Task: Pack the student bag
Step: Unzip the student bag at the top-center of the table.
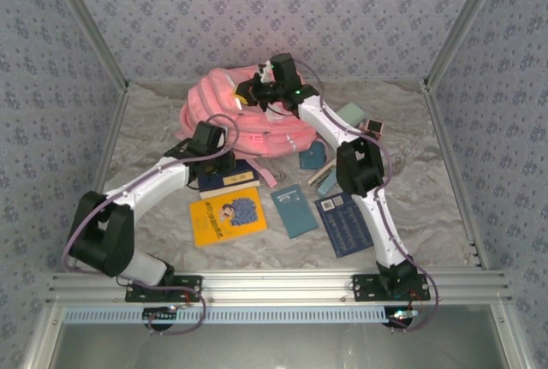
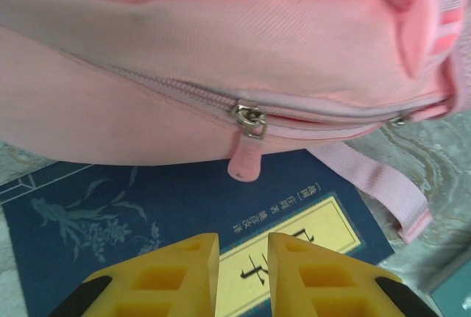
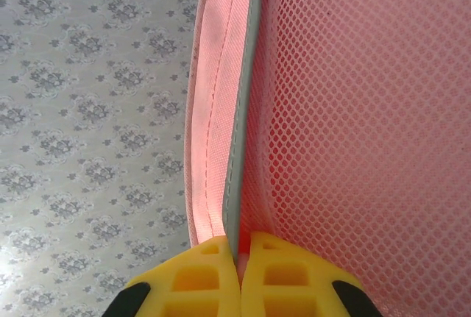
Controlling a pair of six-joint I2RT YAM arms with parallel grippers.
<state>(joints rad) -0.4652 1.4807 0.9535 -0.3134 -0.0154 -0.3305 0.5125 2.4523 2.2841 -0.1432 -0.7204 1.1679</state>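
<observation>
Student bag (image 3: 353, 111) rim in R pincer (image 3: 241, 247), L pincer (image 2: 243, 247) beside

Grey-blue floral wallpaper (image 1: 257, 9) covered the walls. Worktop (image 1: 428, 215) was marbled grey. Aluminium posts (image 1: 86, 22) stood at corners; slotted rail (image 1: 282, 283) edged the front.

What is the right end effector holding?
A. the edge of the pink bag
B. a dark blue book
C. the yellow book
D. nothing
A: in the right wrist view, the right end effector is closed on a trimmed edge of the pink bag.
</observation>
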